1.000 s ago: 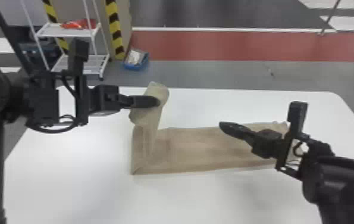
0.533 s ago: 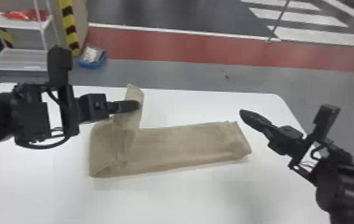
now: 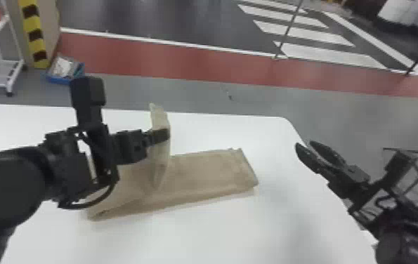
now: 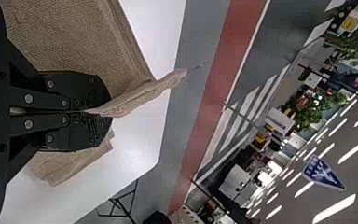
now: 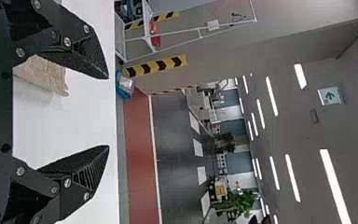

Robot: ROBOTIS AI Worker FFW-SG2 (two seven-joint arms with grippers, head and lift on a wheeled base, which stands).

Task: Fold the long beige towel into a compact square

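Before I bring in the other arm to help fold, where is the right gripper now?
In the head view, the right gripper is on the right side, past the towel's flat right end and near the table's right edge, fingers apart.

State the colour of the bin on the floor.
The bin is blue, clearest in the head view.
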